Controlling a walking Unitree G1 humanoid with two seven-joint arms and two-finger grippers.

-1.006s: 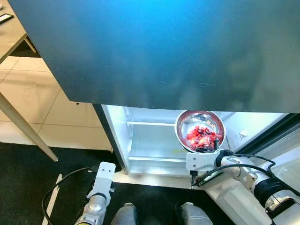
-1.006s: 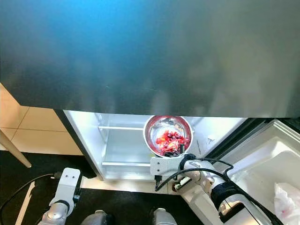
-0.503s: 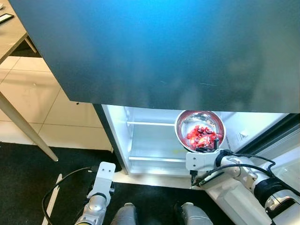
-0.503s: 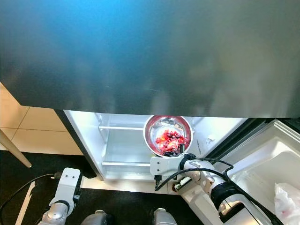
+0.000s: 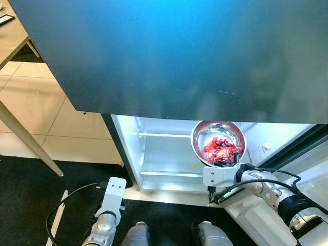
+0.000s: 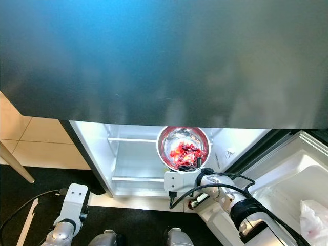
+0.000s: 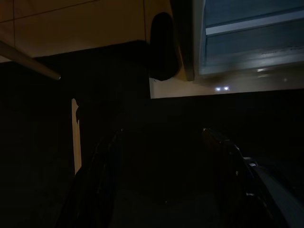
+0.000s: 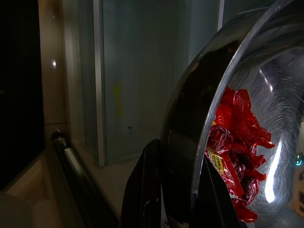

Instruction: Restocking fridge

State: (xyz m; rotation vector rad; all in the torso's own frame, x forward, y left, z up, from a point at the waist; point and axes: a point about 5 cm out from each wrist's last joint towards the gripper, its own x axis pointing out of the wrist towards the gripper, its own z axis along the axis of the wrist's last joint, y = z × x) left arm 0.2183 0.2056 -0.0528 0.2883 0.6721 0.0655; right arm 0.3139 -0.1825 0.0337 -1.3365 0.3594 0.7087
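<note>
A shiny steel bowl (image 5: pixel 219 135) holding red-wrapped sweets (image 5: pixel 221 150) hovers in front of the lit lower fridge compartment (image 5: pixel 164 154). My right gripper (image 5: pixel 230 163) is shut on the bowl's near rim; in the right wrist view its black fingers (image 8: pixel 145 190) pinch the rim (image 8: pixel 199 118) with the sweets (image 8: pixel 235 137) just inside. My left gripper (image 5: pixel 114 188) hangs low beside the fridge's bottom left corner, idle over the dark mat; its two fingers (image 7: pixel 99 166) stand apart in the dark left wrist view.
The dark fridge front (image 5: pixel 179 51) looms over the upper half of the view. The open door (image 6: pixel 287 179) with its white shelf stands at the right, a white bag (image 6: pixel 313 218) in it. A wooden table leg (image 5: pixel 25 138) crosses the tiled floor at the left.
</note>
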